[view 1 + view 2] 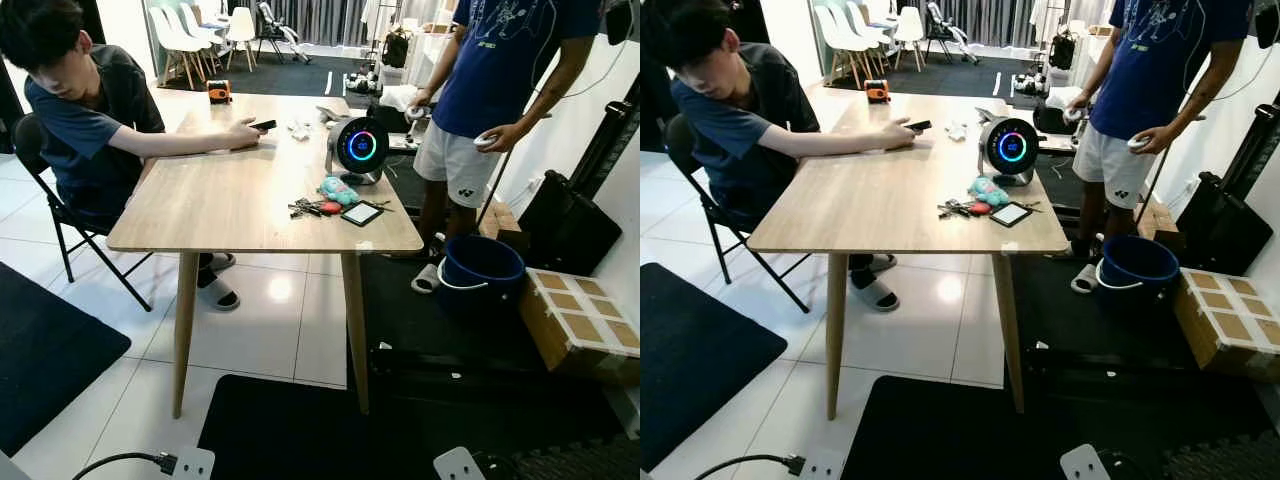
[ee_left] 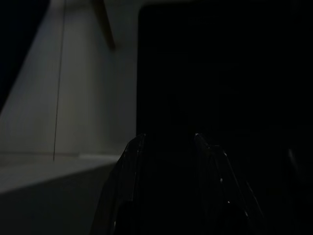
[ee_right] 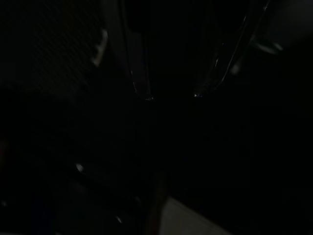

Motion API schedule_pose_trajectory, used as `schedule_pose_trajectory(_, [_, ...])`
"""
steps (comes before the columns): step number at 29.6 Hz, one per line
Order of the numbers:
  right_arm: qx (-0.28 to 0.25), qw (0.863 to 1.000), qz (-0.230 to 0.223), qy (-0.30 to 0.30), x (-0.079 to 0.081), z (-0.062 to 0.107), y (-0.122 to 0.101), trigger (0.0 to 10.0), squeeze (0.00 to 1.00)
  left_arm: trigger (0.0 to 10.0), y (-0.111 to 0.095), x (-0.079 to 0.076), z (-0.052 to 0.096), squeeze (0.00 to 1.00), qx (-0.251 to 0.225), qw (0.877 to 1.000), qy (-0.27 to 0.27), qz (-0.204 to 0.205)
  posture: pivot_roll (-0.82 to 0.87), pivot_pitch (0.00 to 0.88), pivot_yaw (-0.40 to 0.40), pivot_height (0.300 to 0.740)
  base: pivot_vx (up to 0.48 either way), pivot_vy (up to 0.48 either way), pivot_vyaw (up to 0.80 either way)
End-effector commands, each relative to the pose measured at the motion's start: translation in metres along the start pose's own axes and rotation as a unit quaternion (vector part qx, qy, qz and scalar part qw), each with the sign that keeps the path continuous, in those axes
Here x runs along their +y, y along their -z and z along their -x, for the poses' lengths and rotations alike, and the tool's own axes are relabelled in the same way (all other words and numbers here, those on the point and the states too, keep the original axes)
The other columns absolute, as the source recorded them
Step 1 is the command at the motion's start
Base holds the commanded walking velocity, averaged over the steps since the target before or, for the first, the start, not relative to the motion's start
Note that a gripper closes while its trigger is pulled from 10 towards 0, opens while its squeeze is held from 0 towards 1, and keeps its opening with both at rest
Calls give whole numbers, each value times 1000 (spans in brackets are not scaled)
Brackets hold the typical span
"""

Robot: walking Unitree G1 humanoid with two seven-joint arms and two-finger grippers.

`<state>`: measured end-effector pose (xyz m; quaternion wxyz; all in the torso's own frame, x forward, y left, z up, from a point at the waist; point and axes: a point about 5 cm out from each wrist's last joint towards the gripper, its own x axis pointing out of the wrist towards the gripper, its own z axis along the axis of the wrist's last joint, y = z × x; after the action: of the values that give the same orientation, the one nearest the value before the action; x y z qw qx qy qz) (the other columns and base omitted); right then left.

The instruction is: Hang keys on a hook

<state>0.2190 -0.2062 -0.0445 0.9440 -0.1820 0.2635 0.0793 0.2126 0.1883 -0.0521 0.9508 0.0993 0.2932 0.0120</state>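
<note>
**Keys lie flat near the table's right near corner**

The keys rest on the pale wood-grain table, toward its right near corner. The dark metal bunch sprawls with its long axis left to right, the loose ends pointing left and the ring end touching a red tag. Just behind sits a soft teal toy; just right lies a flat dark card with a pale face. Farther back stands a round black speaker with a glowing ring.

A person sits at the left side, forearm on the tabletop. Another stands at the far right beside a blue bucket.

Both wrist views are very dark: the left gripper and right gripper each show a moderate gap between fingertips, holding nothing.
</note>
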Motion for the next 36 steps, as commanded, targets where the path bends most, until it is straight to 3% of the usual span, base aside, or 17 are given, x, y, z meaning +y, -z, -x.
schedule_pose_trajectory(1, [-5, 1000, -10, 3, 0, 1, 0, 10000, 0, 10000, -1, -4, 1, 0, -9, 1000, 7, 1, 58, 98, -42, 740, 0, 0, 0])
schedule_pose_trajectory(5, [-10, 1000, -15, 3, 0, 0, -2, 10000, 0, 10000, -3, -4, 1, 0, -14, 1000, 9, -2, 58, 98, -42, 740, 0, 0, 0])
schedule_pose_trajectory(7, [-45, 998, -37, 6, 4, -5, -17, 10000, 0, 10000, -17, -4, -2, 0, -45, 999, 7, 3, 65, 96, -29, 740, 0, 0, 0])
schedule_pose_trajectory(11, [-67, 997, -48, 9, 5, -8, -27, 10000, 0, 10000, -25, -5, -3, 0, -63, 998, 6, 4, 64, 97, -27, 740, 0, 0, 0])
schedule_pose_trajectory(15, [-167, 981, -93, 31, -2, -16, -72, 10000, 0, 10000, -75, -7, -3, 0, -168, 986, 10, 8, 66, 98, -22, 740, 0, 0, 0])
schedule_pose_trajectory(16, [-167, 981, -93, 31, -2, -16, -72, 10000, 0, 10000, -75, -7, -3, 0, -168, 986, 10, 8, 66, 98, -22, 740, 0, 0, 0])
schedule_pose_trajectory(19, [-215, 970, -106, 40, -6, -17, -96, 10000, 0, 10000, -107, -7, -1, 0, -222, 975, 11, 10, 66, 95, -18, 740, 0, 0, 0])
schedule_pose_trajectory(22, [-229, 967, -107, 42, -6, -17, -103, 10000, 0, 10000, -116, -6, 0, 0, -237, 971, 11, 10, 64, 94, -13, 740, 0, 0, 0])
schedule_pose_trajectory(25, [-278, 952, -115, 48, -7, -16, -129, 10000, 0, 10000, -148, -8, 6, 0, -286, 958, 17, 7, 62, 93, -4, 740, 0, 0, 0])
schedule_pose_trajectory(36, [-324, 936, -132, 44, -6, -9, -153, 10000, 0, 10000, -185, -8, 20, 0, -332, 943, 24, 6, 64, 83, 12, 740, 0, 0, 0])
